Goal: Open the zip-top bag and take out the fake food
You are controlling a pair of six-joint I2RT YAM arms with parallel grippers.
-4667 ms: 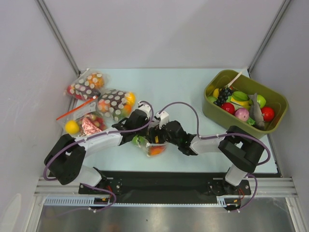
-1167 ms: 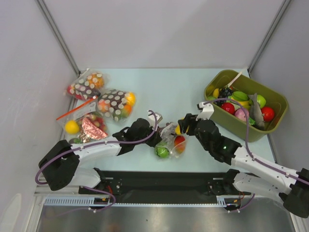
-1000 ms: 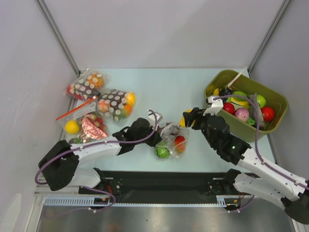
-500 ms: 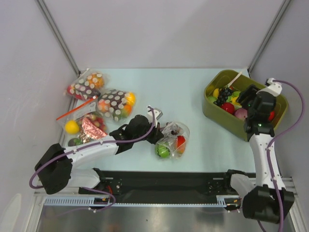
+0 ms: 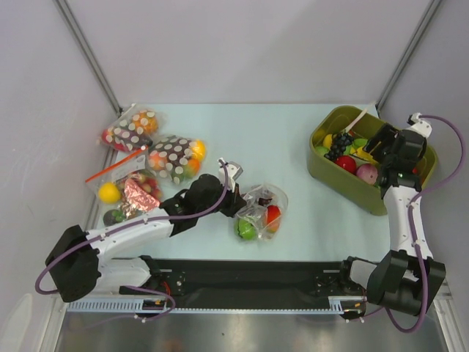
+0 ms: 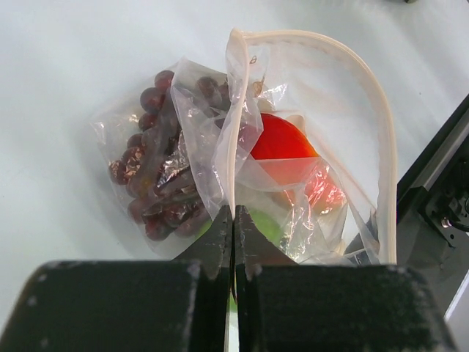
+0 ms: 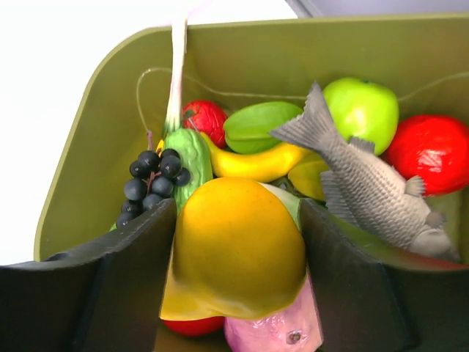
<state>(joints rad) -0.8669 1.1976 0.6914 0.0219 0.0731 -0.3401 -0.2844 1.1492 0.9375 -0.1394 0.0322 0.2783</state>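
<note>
**Drop the pear cleanly, and don't let go of the bag**

Start with the tabletop (image 5: 256, 139). The olive bin (image 5: 344, 180) sits directly under your right end effector (image 5: 386, 150), well apart from the left one. The step in hand looks like the release of one fruit into that bin.

The right end effector is pinching the yellow pear-like fruit (image 7: 238, 242), with a finger pressed against each flank. The bin's heap lies just beneath it: a toy fish (image 7: 366, 183) off to one side and a banana (image 7: 256, 165) just ahead. You are already inside the rim, so no more travel should be needed. Spread the fingers wide in one smooth motion — a half-opening could let the pear cling to one pad and roll out crooked. Then lift straight up before swinging away, so that you clear the bin wall.

The left end effector (image 6: 234, 220) is pressed together on a fold of the zip-top bag (image 6: 293, 147), which lies on the tabletop just ahead of its fingertips. The pale zip rim curves open on the far side. Keep that pinch steady — it likely gives you your way back in.

Three pieces sit inside the bag, ahead of the left fingertips:
- the grape bunch (image 6: 150, 183), off to one side
- the orange-red piece (image 6: 282, 150), at the mouth
- the green round fruit (image 6: 264, 227), nearest the fingers and partly hidden by film

The orange-red piece is probably the easiest one to reach next.
</note>
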